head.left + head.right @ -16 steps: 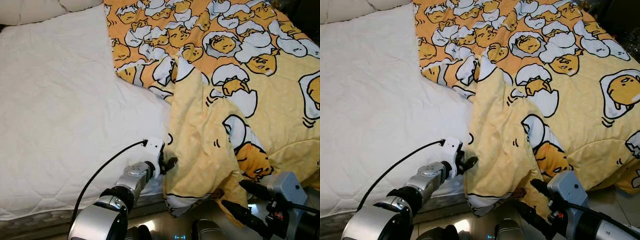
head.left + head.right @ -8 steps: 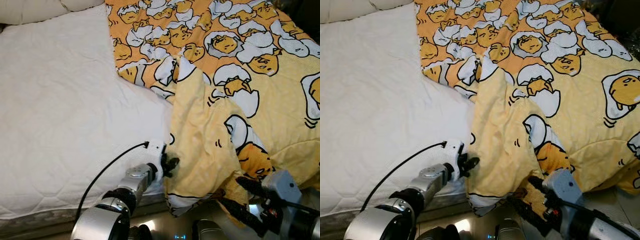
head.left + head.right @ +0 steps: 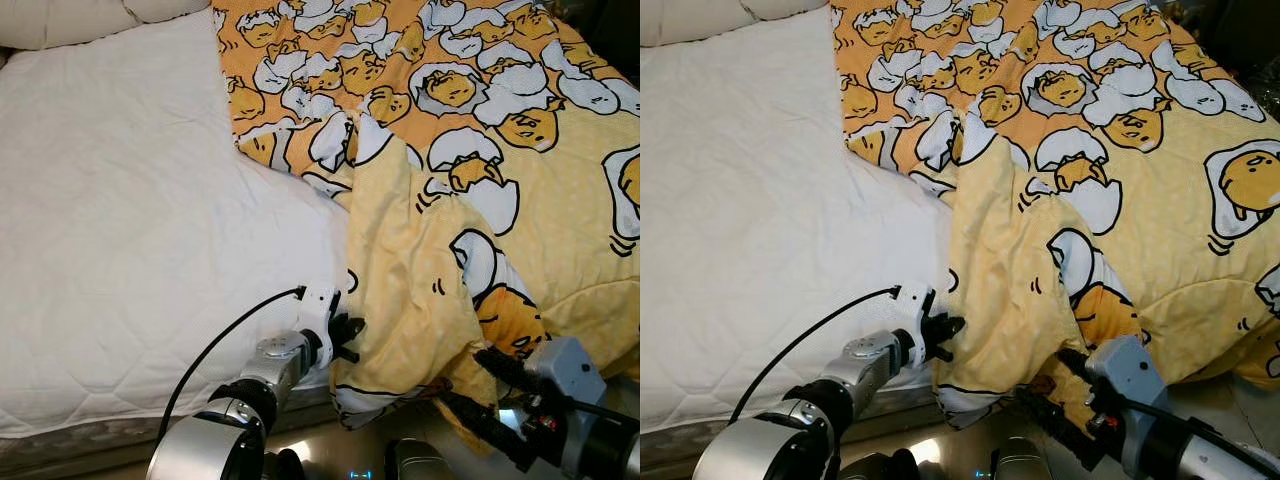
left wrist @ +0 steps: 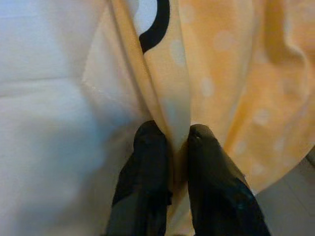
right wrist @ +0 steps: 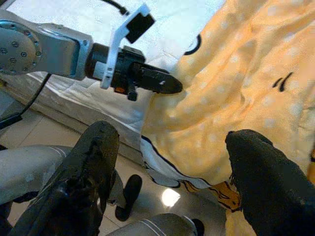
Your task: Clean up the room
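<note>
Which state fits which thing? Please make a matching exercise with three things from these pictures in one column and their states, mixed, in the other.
Things:
1. left end effector
2. right end effector
3. white mattress

States:
A. open, close to the hanging corner of the blanket
B. bare on the robot's left side
C. shut on the edge of the yellow blanket

Pairs: 1-C, 2-A, 3-B
</note>
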Available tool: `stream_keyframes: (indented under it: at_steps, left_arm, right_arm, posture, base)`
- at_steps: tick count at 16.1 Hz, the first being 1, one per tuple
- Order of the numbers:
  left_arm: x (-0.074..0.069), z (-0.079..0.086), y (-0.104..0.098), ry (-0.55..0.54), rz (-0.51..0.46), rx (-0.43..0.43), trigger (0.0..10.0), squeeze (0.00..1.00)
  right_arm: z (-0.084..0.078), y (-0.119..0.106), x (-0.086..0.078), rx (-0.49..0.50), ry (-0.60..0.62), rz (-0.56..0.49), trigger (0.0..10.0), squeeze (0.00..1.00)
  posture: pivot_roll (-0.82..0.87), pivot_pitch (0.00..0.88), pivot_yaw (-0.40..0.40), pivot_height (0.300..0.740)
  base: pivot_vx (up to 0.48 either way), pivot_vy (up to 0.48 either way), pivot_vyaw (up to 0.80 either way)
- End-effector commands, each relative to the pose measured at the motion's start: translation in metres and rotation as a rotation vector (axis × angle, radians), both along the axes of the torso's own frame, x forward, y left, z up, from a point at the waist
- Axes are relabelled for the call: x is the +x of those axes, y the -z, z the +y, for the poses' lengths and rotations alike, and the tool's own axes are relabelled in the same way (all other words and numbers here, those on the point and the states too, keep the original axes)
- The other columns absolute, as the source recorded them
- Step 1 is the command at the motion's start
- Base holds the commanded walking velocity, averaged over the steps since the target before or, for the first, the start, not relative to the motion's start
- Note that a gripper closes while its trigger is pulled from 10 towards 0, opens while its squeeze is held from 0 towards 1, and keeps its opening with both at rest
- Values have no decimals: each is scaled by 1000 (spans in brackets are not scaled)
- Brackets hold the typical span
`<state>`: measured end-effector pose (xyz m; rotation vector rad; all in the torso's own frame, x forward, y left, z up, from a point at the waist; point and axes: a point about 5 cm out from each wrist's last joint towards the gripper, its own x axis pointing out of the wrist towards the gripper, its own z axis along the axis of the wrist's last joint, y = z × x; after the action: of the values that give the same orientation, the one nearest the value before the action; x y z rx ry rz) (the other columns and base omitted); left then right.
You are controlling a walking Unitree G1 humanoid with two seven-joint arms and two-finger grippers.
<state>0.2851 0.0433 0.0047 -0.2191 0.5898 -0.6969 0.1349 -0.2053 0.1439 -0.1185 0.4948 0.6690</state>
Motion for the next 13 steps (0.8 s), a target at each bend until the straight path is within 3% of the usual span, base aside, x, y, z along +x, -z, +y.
stream_keyframes:
  at_steps: [1, 2, 4, 8, 9, 11, 13]
  left_arm:
    - [-4, 5, 3, -7, 4, -29, 0, 0]
    - [-2, 8, 3, -8, -6, -37, 0, 0]
    - [-1, 32, 1, 27, -62, -60, 0, 0]
    - [-15, 89, 6, 129, -121, 80, 0, 0]
    - [-17, 97, 6, 134, -124, 100, 0, 0]
    - [-37, 122, 2, 192, -122, 187, 0, 0]
    - [-67, 142, 11, 283, -14, 324, 0, 0]
  right_arm:
    - [-2, -3, 0, -17, 12, -22, 10000, 0]
    - [-4, -2, 2, -25, 25, -27, 10000, 0]
    - [-10, 7, 9, -29, 72, -45, 10000, 0]
    - [-12, 22, 17, -36, 98, -46, 10000, 0]
    - [-12, 24, 19, -37, 102, -46, 10000, 0]
    - [-14, 33, 28, -46, 121, -57, 10000, 0]
    - [-16, 38, 34, -55, 128, -61, 10000, 0]
  posture:
    - [-385, 138, 128, 740]
    - [-385, 138, 128, 740]
    - [-337, 75, 140, 740]
    - [-271, 8, 143, 740]
    - [-254, 0, 143, 740]
    - [-221, 0, 136, 740]
    - [-191, 0, 122, 740]
  base:
    - [0, 0, 0]
    - [0, 0, 0]
    - [0, 0, 0]
    - [0, 0, 0]
    - [0, 0, 0]
    - [0, 0, 0]
    - [0, 0, 0]
